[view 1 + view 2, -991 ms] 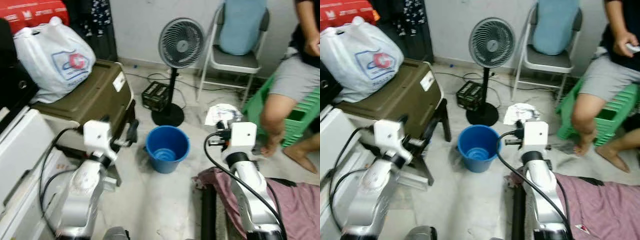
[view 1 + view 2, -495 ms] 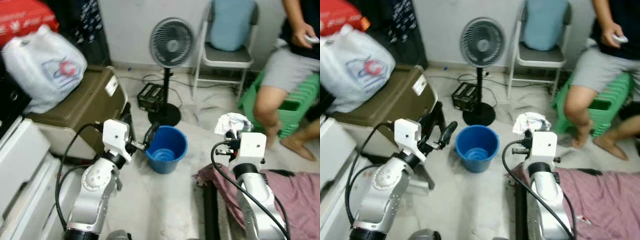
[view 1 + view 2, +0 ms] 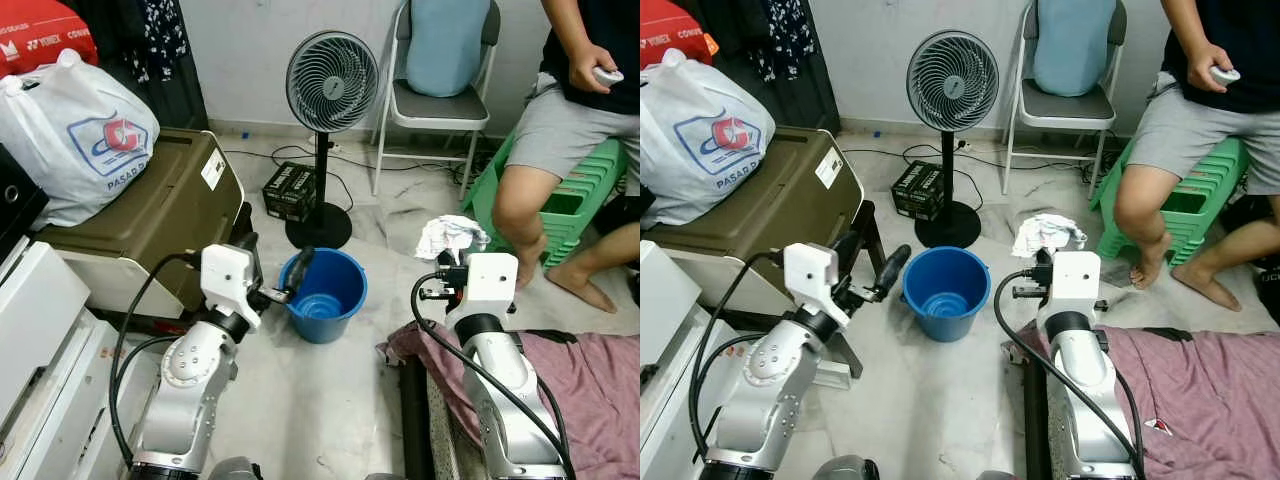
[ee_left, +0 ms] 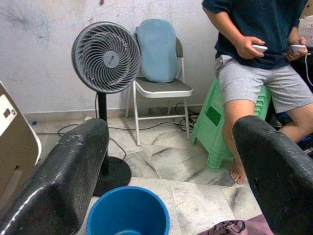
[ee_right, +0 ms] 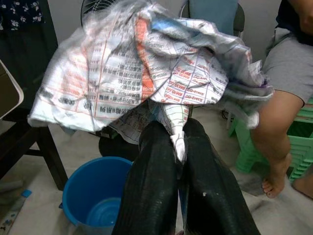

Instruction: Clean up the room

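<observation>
Right gripper (image 5: 178, 147), arm raised forward, is clamped on a crumpled newspaper wad (image 5: 146, 73), held above the floor to the right of the blue bucket (image 3: 322, 294). Left gripper (image 3: 272, 270), forearm extended, fingers spread wide and holding nothing, is held in the air, above and short of the bucket. A seated person (image 3: 560, 120) is beyond.

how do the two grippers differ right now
The left gripper has its fingers spread wide with nothing between them; the right gripper is shut on a crumpled newspaper. The left gripper is held in the air, above and short of the blue bucket, while the right gripper is held off to the bucket's side, in front of the seated person. Both have black fingers and point forward.
</observation>
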Robot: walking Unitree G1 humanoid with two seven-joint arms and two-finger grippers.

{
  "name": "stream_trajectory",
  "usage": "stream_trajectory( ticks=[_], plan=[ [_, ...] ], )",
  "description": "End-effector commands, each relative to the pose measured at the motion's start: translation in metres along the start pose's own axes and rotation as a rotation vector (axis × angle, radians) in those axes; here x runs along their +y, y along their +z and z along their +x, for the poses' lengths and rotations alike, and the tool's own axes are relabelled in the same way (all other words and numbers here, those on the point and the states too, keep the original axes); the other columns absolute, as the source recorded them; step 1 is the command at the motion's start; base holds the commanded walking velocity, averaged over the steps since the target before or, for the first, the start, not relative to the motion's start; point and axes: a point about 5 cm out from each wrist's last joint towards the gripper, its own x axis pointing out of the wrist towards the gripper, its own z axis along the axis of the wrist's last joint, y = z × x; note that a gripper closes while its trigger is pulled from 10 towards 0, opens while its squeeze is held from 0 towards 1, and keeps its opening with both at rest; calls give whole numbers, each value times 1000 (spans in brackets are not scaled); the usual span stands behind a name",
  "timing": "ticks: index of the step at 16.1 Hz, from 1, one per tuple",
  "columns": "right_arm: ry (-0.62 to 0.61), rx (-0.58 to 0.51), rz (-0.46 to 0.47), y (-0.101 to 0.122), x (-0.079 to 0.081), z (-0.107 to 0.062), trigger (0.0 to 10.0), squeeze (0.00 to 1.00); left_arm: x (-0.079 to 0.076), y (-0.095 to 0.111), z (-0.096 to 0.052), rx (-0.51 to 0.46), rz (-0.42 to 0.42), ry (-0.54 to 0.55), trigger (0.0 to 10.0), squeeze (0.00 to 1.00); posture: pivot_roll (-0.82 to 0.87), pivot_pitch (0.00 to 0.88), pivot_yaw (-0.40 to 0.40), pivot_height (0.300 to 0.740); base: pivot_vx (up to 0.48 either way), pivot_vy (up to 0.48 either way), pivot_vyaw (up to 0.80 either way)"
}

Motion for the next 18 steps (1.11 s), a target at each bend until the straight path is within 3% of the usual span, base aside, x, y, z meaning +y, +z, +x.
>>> stream_trajectory(
  ticks=[1, 4, 9, 15, 18],
  plan=[
    [4, 5, 9, 1, -1, 3, 10000, 0, 0, 6, 1, -23, 9, -5, 10000, 0, -98, 44, -32, 740, 0, 0, 0],
    [14, 1, 10, 1, 2, 6, 10000, 0, 1, 7, 1, -27, 7, -10, 10000, 0, -96, 45, -31, 740, 97, 0, 0],
    [55, -15, 4, 4, 9, 9, 10000, 0, 1, 7, 1, -29, 7, -5, 10000, 0, -82, 46, -38, 740, 353, 0, 395],
    [62, -13, 8, 3, 12, 13, 10000, 0, 2, 7, 0, -26, 9, 1, 10000, 0, -72, 52, -42, 740, 373, 0, 0],
    [64, -5, 7, 1, 13, 13, 10000, 0, 0, 5, 0, 1, 6, 16, 10000, 0, -70, 49, -48, 740, 0, 0, 0]
  ],
)
